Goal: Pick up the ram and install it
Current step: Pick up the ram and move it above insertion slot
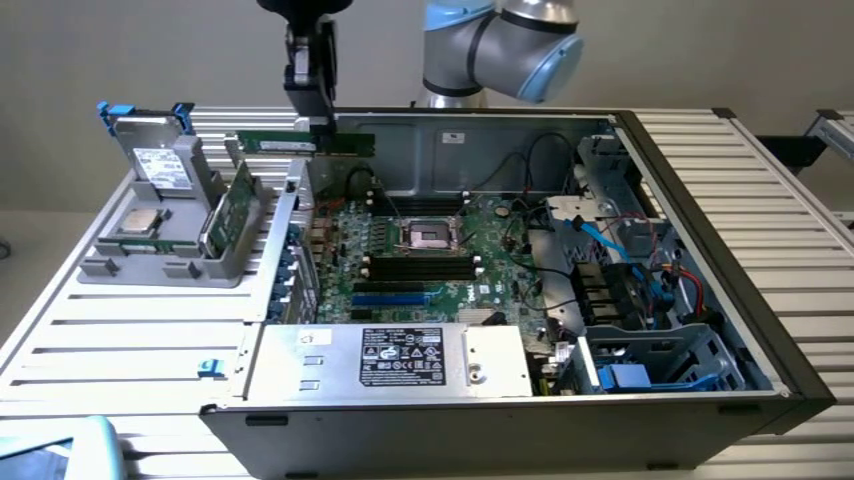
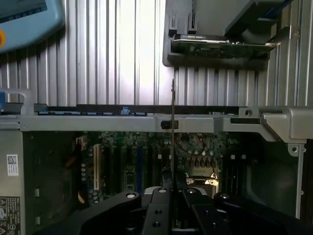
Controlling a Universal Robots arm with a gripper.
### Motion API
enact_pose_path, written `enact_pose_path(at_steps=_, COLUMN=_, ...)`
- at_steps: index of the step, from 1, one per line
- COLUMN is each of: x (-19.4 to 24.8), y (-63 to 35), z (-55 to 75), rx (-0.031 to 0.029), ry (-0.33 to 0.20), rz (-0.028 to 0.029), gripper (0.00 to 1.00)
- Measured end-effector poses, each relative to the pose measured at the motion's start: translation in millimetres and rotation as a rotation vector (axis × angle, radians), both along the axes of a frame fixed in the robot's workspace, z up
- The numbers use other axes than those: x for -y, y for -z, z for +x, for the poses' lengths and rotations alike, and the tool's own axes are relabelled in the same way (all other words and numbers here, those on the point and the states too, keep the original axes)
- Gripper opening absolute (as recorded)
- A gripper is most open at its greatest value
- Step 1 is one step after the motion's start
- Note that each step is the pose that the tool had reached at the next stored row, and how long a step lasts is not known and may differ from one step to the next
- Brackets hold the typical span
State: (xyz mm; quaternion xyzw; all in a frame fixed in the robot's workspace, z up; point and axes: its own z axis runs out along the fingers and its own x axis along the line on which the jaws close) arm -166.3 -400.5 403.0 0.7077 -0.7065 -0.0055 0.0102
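Ram [image 1: 274,144] is already off its place and in the air. In the exterior view we see it as a thin dark-green stick, lying level and pinched near its middle by the tool [image 1: 320,125], whose fingers are closed almost fully on its two faces. It hangs over the rear corner of the open computer case [image 1: 467,150], on the exterior view's left, near the grey holder [image 1: 160,265] that stands on the slatted tabletop [image 1: 134,330]. This holder carries a wider green card [image 1: 235,215] and a silver processor chip [image 1: 140,222]. The stick touches neither the holder nor the case. Inside the case, the motherboard [image 1: 400,290] lies flat, and its black memory slots [image 1: 420,265] sit just beside the processor socket [image 1: 434,236]; they look empty to us. In the wrist view the ram [image 2: 172,98] shows edge-on, as a thin dark line coming out between the fingers [image 2: 156,200] of the tool [image 2: 172,178]. It crosses above the grey wall of the case [image 2: 98,122], with the holder [image 2: 195,54] on one side of the wall and the motherboard [image 2: 132,161] on the other. We judge that the pick is done and the carrying toward the slots is the step in hand. Installing calls for bringing the stick right above one slot, its long edge parallel to that slot, and then pressing it down evenly. Whether the slot latches stand open, we cannot tell.
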Motion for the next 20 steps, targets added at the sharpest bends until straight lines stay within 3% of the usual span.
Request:
enact_pose_path(at_steps=11, x=-0.7, y=-0.3, z=49.2, rx=0.0000, ry=0.000, rz=0.0000, gripper=0.14)
enact_pose_path(at_steps=17, x=-6.1, y=-0.2, z=69.1, rx=0.0023, ry=0.000, rz=-0.0024, gripper=0.14)
enact_pose_path(at_steps=20, x=-9.8, y=-0.3, z=77.8, rx=0.0060, ry=0.000, rz=-0.0068, gripper=0.14)
